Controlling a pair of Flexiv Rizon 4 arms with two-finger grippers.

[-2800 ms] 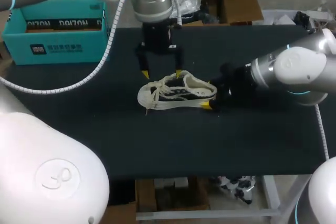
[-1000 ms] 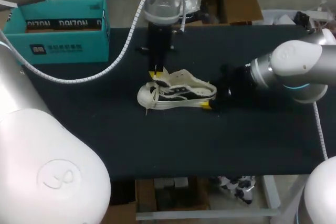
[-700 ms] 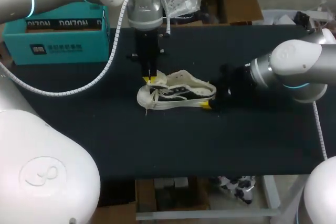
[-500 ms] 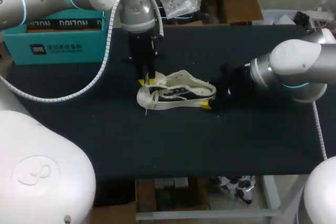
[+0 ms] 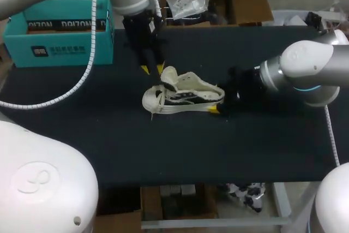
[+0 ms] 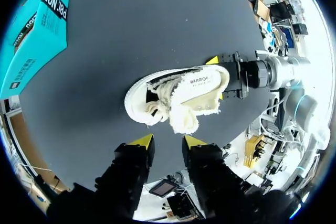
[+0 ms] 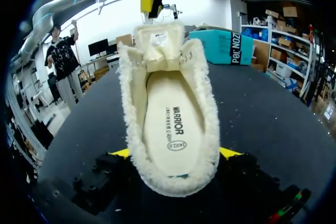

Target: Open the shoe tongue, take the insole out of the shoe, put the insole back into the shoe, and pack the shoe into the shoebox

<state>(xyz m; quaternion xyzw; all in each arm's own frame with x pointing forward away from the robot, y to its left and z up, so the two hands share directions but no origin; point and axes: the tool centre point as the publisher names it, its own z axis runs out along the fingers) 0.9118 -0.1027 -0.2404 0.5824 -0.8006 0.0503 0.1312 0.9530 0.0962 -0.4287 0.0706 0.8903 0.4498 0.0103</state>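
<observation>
A white fleece-lined shoe (image 5: 182,94) lies on the black table (image 5: 163,151), toe toward my left. Its tongue (image 7: 157,45) stands pulled up, baring the cream insole (image 7: 170,124) inside. My right gripper (image 5: 218,102) holds the heel, one yellow tip pressed against each side; in the right wrist view the right gripper (image 7: 176,153) has the heel between its fingers. My left gripper (image 5: 152,69) is partly open and closing just behind the toe end, touching nothing. From the left wrist, the left gripper (image 6: 168,142) is above the shoe (image 6: 178,95) with empty space between its fingers.
The teal shoebox (image 5: 57,31) stands open at the table's back left corner, also seen beyond the shoe as the shoebox (image 7: 231,45). The table's front half is bare black surface.
My left gripper, shut on the tongue a second ago, has let it go, opened, and drawn up and back to the left. The tongue stays raised. The right arm and shoe kept still.
</observation>
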